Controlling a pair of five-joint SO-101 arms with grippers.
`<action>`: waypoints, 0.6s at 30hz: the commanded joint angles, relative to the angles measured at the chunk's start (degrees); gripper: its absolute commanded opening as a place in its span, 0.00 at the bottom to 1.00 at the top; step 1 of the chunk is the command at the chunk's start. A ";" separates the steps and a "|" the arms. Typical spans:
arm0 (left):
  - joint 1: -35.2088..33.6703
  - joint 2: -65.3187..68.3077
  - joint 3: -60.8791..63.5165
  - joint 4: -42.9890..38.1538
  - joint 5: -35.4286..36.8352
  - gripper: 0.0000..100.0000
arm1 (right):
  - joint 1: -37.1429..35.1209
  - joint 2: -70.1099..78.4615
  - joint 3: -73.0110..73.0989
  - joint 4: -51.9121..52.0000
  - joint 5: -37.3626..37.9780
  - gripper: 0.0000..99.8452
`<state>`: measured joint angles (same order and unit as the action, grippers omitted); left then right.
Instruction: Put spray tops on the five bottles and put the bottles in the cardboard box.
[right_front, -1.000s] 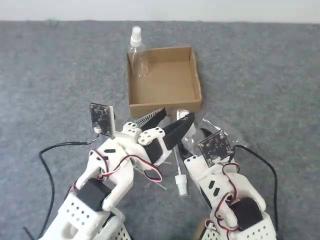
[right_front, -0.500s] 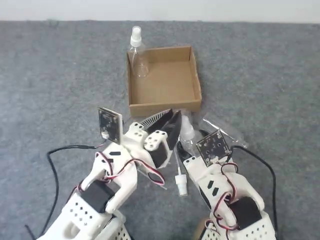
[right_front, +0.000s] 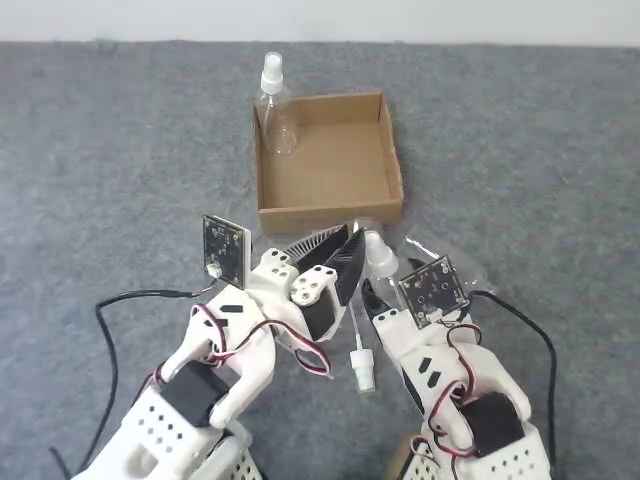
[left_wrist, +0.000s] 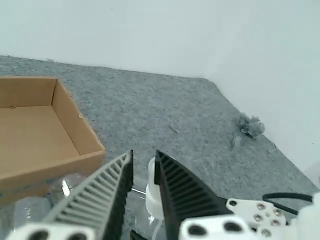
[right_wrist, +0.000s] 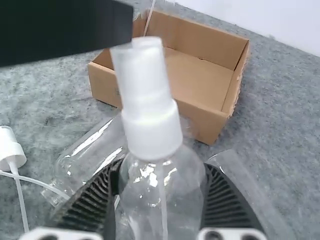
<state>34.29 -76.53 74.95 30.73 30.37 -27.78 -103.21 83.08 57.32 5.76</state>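
Left pincer (left_wrist: 144, 155): jaws a narrow slit apart, tips just beside the spray top (right_front: 377, 249). Right pincer (right_wrist: 160, 210): clamped on the clear bottle (right_wrist: 160, 182), held upright near the cardboard box (right_front: 330, 214) front wall, above the grey carpet (right_front: 120, 150).

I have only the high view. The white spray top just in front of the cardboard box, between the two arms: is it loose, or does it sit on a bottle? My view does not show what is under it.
Observer: It sits on a bottle. In the right wrist view the spray top is seated on the neck of a clear bottle that stands upright.
Operator: Thank you. Does something hold this bottle, or does it stand free on the carpet?
Observer: It is held. The right gripper is shut on the body of the bottle, below its shoulder.
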 joint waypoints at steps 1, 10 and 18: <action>0.44 -0.79 -1.89 1.41 -0.79 0.06 | 0.48 -0.75 -0.97 -2.77 0.35 0.08; -1.67 -0.79 -4.53 1.32 -0.70 0.06 | 0.48 -0.75 -0.97 -2.68 0.26 0.08; -9.93 -0.79 -5.76 0.97 -0.26 0.06 | 0.13 -0.92 -1.32 -4.09 0.35 0.08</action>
<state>26.99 -76.00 72.92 31.69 30.37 -28.04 -103.30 82.99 55.65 5.76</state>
